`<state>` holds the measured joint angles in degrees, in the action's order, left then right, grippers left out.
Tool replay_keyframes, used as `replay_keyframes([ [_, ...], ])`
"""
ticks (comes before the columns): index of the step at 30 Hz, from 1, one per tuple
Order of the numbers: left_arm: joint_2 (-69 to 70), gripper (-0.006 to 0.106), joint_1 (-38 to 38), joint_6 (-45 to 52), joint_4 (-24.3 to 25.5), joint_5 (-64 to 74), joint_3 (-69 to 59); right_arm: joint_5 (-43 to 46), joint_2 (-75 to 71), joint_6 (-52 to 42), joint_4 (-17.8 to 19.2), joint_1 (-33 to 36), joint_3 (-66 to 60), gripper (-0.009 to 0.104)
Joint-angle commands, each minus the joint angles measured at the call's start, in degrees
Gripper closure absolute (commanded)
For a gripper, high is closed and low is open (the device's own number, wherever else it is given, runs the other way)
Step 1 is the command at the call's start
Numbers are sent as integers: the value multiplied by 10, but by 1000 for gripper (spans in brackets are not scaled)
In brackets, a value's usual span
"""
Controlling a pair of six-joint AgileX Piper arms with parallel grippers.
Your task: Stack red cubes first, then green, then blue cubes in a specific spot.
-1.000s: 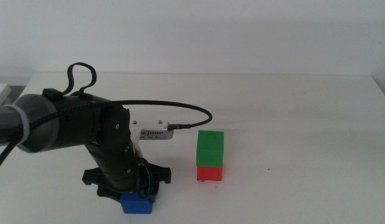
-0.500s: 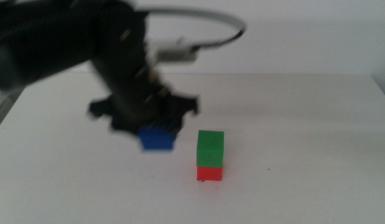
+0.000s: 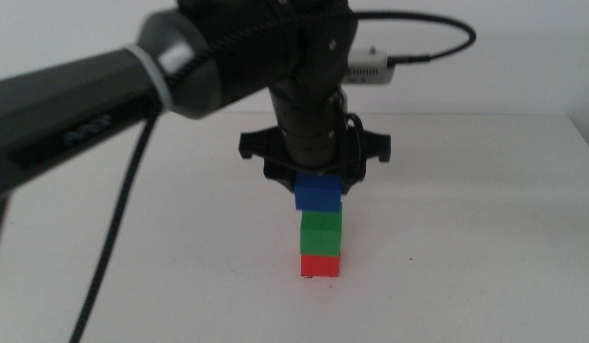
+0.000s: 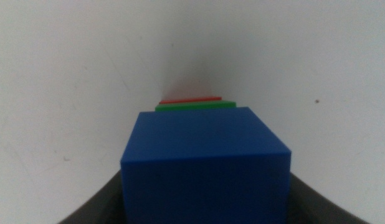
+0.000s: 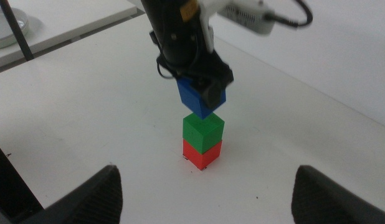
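Middle view: left gripper [image 3: 318, 181] grasping the matte blue cube [image 3: 318, 195] just above the green cube [image 3: 321, 232] on the red cube [image 3: 320, 264], best squared before lowering; left wrist view: flat-faced blue block hides most of the stack; right wrist view: right gripper [image 5: 205, 186], spread wide, waits near.

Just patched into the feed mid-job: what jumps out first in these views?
The big dark left arm fills the middle view, its tool shut on the blue cube directly above a small stack near the table's centre. That stack is the green cube sitting on the red cube; whether blue already touches green is hard to tell. The right tool waits open, off to the side, looking at the stack.
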<state>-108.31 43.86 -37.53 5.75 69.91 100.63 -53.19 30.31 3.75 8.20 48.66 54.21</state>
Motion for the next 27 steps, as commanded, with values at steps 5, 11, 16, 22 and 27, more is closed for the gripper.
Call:
replay_keyframes([
  [5,-22,77,-10,9,-22,1,7,5,-2,-6,4,-1,-2,4],
  [11,-33,77,-16,17,-33,1,9,5,-2,-6,4,-1,-2,4],
  [16,-56,77,-16,32,-39,1,26,5,-2,-6,4,-1,-2,4],
  [22,-64,77,-16,32,-39,1,36,5,-2,-6,4,-1,-2,4],
  [27,-66,77,-16,32,-41,1,36,5,-2,-6,4,-1,-2,4],
])
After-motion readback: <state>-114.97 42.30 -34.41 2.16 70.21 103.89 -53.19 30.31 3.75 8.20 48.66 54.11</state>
